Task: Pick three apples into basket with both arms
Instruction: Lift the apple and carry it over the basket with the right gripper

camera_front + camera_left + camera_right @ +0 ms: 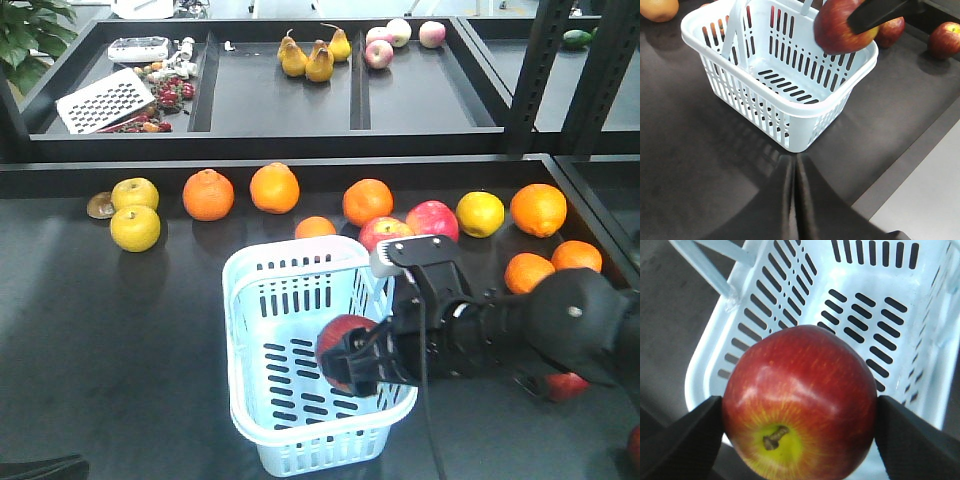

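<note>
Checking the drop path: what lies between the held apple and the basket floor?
Nothing: the right wrist view shows only bare floor of the basket below the apple.

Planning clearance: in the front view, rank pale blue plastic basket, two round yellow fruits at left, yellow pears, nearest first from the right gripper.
1. Pale blue plastic basket, under right gripper.
2. Two round yellow fruits, far left.
3. Yellow pears, back tray.

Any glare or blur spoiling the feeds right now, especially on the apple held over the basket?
Right wrist view: apple sharp, soft white sheen on its left side, basket behind slightly soft. Left wrist view: basket crisp, left gripper near the lens dark and featureless. Front view: even light, faint shadows under the oranges, no harsh glare.
</note>
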Tool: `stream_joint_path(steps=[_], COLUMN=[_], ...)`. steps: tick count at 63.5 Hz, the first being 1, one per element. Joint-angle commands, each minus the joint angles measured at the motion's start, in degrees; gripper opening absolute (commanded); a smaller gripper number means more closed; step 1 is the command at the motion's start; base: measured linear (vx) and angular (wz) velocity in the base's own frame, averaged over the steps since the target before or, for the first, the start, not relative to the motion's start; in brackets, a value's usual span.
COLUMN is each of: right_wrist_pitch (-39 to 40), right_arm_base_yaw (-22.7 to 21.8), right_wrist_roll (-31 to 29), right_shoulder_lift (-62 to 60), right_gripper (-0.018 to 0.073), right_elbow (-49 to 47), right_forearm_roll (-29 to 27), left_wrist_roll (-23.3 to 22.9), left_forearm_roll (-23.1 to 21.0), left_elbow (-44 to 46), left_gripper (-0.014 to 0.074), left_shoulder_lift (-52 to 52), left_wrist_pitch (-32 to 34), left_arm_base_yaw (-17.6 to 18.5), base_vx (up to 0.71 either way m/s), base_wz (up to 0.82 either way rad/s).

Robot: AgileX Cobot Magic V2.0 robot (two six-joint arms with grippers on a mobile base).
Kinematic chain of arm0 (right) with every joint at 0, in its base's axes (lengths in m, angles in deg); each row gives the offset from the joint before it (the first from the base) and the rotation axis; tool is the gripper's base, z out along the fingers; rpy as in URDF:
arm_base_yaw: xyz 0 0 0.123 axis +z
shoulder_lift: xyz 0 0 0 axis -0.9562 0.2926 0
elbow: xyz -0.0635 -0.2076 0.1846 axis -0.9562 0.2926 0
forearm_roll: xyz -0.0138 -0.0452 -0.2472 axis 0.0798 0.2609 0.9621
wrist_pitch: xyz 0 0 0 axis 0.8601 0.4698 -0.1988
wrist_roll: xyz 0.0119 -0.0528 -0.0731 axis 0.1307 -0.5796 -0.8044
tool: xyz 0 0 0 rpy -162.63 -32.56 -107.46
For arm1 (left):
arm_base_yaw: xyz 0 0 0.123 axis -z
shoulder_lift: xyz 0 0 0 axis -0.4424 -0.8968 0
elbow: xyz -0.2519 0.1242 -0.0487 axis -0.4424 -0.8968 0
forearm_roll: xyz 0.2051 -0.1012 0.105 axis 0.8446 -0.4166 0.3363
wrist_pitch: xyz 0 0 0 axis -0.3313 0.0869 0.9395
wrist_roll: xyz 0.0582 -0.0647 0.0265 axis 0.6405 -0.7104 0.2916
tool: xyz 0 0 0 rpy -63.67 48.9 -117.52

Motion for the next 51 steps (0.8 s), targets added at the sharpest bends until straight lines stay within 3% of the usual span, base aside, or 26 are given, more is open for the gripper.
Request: stream_joint_path(steps=[1, 6, 15, 51], right_wrist_pitch=[1.92, 1.53, 1.27, 2.49], right_arm_base_yaw=[0.07, 0.07, 0.07, 0.07], right_wrist_roll=[-1.43, -1.90, -2.33, -2.71], right_shoulder_lift=[-0.39, 0.00, 0.00, 0.00], right_gripper=[0.0358, 0.0470, 0.0570, 0.0546], right_elbow=[-3.92, -4.94, -5.25, -5.25], right_forearm_roll=[-1.38, -1.38, -1.40, -2.53], left_wrist_roll=[-0.45, -0.45, -0.45, -0.45], left_forearm_roll=[-1.82, -1.82, -1.82, -1.82], left_elbow=[1.47, 1.47, 1.47, 1.47], left_gripper=[-0.0008, -0.0008, -0.0008, -0.0008], left_shoulder_lift=[-0.30, -0.30, -0.30, -0.30], left_wrist_pitch=[3.41, 3.41, 3.41, 3.41], left_arm_base_yaw=[0.25, 0.25, 0.25, 0.25], base_vx=[0.00, 0.00, 0.00, 0.00], base_wz=[0.00, 0.00, 0.00, 0.00])
